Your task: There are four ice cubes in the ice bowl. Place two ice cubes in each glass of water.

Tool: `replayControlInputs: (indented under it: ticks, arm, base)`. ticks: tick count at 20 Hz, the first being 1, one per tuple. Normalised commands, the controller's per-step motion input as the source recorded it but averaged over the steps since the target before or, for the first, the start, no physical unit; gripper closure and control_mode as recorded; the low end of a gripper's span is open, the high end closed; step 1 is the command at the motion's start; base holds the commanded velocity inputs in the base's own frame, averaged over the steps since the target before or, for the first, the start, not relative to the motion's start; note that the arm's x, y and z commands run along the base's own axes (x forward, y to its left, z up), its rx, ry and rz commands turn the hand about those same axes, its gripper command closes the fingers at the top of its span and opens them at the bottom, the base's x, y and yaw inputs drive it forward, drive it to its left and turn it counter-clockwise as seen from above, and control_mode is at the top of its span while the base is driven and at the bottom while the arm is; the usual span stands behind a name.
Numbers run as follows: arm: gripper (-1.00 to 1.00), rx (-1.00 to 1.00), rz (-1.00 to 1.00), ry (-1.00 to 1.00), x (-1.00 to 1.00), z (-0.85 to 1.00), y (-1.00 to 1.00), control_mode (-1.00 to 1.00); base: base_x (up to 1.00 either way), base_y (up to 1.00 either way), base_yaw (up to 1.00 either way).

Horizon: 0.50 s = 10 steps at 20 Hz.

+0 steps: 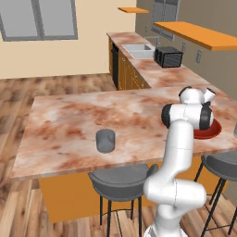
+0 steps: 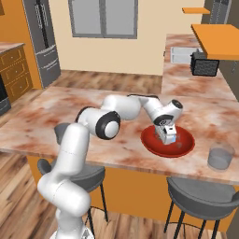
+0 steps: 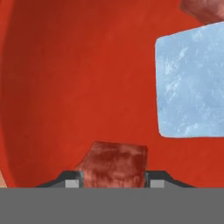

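Observation:
My gripper (image 2: 167, 135) reaches down into the red ice bowl (image 2: 186, 142) on the island counter. In the hand view the fingertips (image 3: 155, 183) sit against both sides of a small ice cube (image 3: 114, 162) that looks reddish against the bowl floor (image 3: 65, 87). A pale blue ice cube (image 3: 192, 83) lies apart at the right, and the corner of another one (image 3: 205, 9) shows at the top. One glass of water (image 2: 220, 158) stands right of the bowl. The other glass (image 1: 105, 140) stands far to the left. The arm hides part of the bowl (image 1: 214, 131) in the left base view.
Grey bar stools (image 1: 121, 181) stand along the counter's (image 1: 65, 125) near edge. A dark toaster oven (image 1: 168, 57) and a sink (image 1: 139, 50) are on the back counter, with orange shelves (image 1: 199, 33) above.

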Motion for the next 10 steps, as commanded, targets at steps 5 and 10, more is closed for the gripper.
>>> replayControlInputs:
  ticks: [5,10]
  arm:
    - [1.00,0.01,0.06,0.00,-0.88,0.80,0.09,-1.00]
    - [1.00,0.01,0.18,0.00,-0.80,0.85,0.72,-1.00]
  base:
    - [0.00,0.00,0.00]
    - [0.00,0.00,0.00]
